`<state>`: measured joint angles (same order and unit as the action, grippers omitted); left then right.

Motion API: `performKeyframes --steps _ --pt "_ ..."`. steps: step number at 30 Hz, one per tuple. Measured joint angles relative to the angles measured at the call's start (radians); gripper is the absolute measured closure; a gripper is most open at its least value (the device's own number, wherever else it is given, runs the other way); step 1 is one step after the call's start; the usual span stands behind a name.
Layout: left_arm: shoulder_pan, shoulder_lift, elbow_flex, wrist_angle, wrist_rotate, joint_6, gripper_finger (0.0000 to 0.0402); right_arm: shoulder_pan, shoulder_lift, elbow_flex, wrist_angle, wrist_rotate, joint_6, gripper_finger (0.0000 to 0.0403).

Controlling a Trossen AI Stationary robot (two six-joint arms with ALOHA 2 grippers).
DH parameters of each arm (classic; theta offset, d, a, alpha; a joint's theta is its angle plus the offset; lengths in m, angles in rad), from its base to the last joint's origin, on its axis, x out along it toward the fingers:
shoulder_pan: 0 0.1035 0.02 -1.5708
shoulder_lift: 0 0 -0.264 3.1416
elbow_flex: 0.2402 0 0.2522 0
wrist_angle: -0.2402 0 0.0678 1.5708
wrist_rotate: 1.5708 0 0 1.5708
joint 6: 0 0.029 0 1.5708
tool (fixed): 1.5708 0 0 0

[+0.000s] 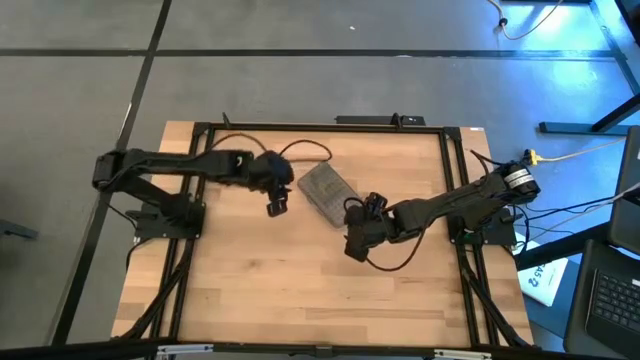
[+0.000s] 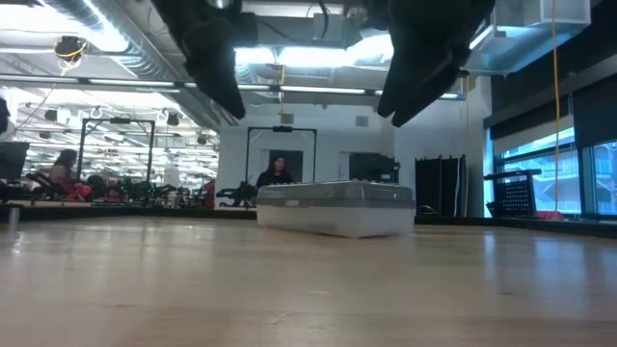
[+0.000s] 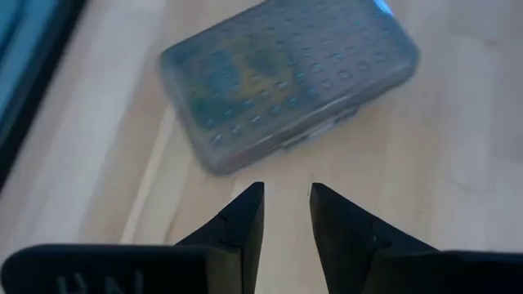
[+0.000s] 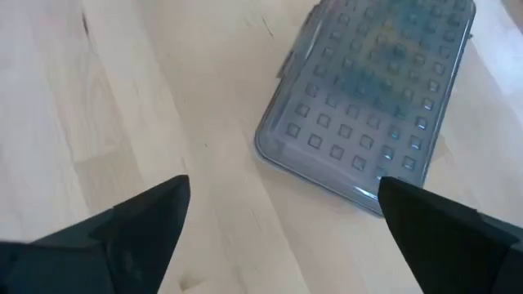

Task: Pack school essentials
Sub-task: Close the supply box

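A clear plastic case with a grey dotted lid [image 1: 327,190] lies shut and flat on the wooden table [image 1: 300,290], a little beyond its middle; it also shows in the low view as the case [image 2: 335,207]. The school essentials are hidden; only dim yellowish and bluish colour shows through the lid [image 3: 286,77]. My left gripper [image 3: 286,189] hangs above the table just left of the case, its fingers a narrow gap apart with nothing between them. My right gripper [image 4: 284,186] hovers at the case's near right side [image 4: 368,106], wide open and holding nothing.
Black frame rails [image 1: 200,130] run round the table. A dark cable [image 1: 305,150] loops behind the case, and another [image 1: 395,262] hangs below my right arm. Bare wood stretches toward the near edge. People sit in the room beyond [image 2: 277,172].
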<state>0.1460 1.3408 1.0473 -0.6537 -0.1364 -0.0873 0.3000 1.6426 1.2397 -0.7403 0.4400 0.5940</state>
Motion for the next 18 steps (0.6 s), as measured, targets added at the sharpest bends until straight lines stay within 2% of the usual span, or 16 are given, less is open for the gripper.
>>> performKeyframes --steps 3,7,14,18 --pt "0.070 0.040 0.000 0.038 0.145 0.187 0.0305 0.000 0.000 -0.002 -0.006 -0.012 0.005 0.0006" --pt "0.142 0.114 0.000 0.080 0.269 0.372 0.0305 0.000 0.002 -0.002 -0.004 -0.017 0.035 0.0006" --pt "0.224 0.260 0.000 0.094 0.360 0.481 0.0305 -0.001 0.061 -0.004 0.029 -0.075 0.048 0.0006" --pt "0.228 0.320 -0.001 0.133 0.364 0.527 0.0305 -0.005 0.104 -0.004 0.081 -0.076 -0.025 0.0006"
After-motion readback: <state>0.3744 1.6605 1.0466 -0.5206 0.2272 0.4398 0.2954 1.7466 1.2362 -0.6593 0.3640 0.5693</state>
